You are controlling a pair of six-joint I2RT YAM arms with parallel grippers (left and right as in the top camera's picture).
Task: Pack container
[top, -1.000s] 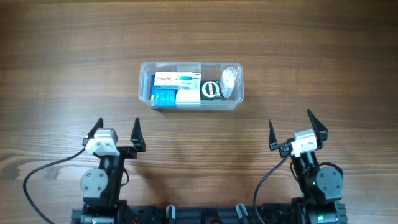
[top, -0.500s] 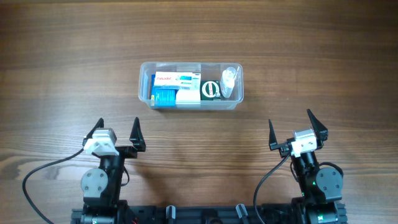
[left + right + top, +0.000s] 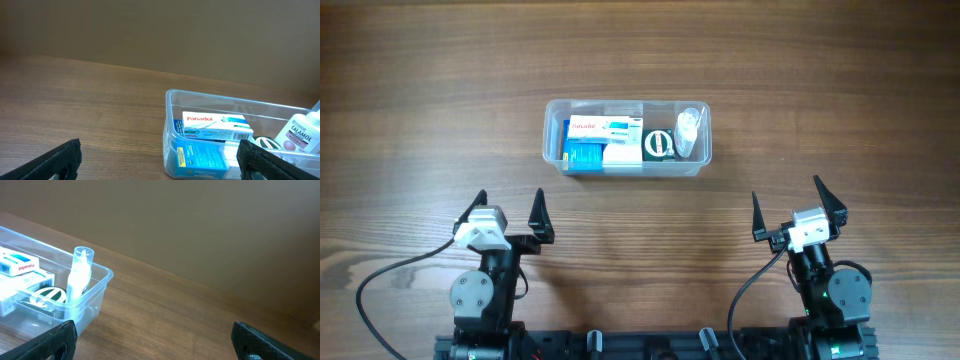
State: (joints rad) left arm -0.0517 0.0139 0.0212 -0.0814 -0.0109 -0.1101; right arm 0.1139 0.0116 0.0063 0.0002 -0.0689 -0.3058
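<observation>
Container (image 3: 626,168) packed; both pincers wide, well apart from it.

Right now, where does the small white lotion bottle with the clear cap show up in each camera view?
Overhead: small white lotion bottle at the right end of the clear plastic container, near picture centre.
Left wrist: bottle cut off at the right edge, label facing the camera.
Right wrist: bottle left of centre, at the container's end.
Shared landmark: white Panadol box, inside the container in all three.
</observation>
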